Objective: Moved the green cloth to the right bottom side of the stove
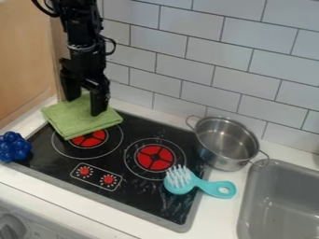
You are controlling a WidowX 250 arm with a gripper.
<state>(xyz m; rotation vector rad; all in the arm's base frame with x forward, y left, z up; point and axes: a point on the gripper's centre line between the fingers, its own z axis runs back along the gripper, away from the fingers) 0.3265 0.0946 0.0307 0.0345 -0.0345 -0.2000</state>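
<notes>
We see the green cloth (81, 123) in the upper left of the frame, folded into a thick pad over the back left corner of the stove (143, 200), and partly covering the left red burner (91, 139). The gripper (85, 107) hangs down over it from the frame's upper left, its fingers (98, 100) spread apart, one on each side of the cloth's upper part, with no clear pinch that we can make out. So we judge the step in hand to be the grasp, with the carry and the placing left to do.

Next, we need the fingers to close on enough of the fabric to hold the folds together, then a lift clear of the glass. From there we want a carry toward the bottom centre of the frame, where the stove's lower right corner lies. The turquoise brush (217, 188) reaches over the stove's right edge (bristles up, just above our target), so we would set the cloth down below it and keep clear of the steel pot (218, 161) at right of centre.
</notes>
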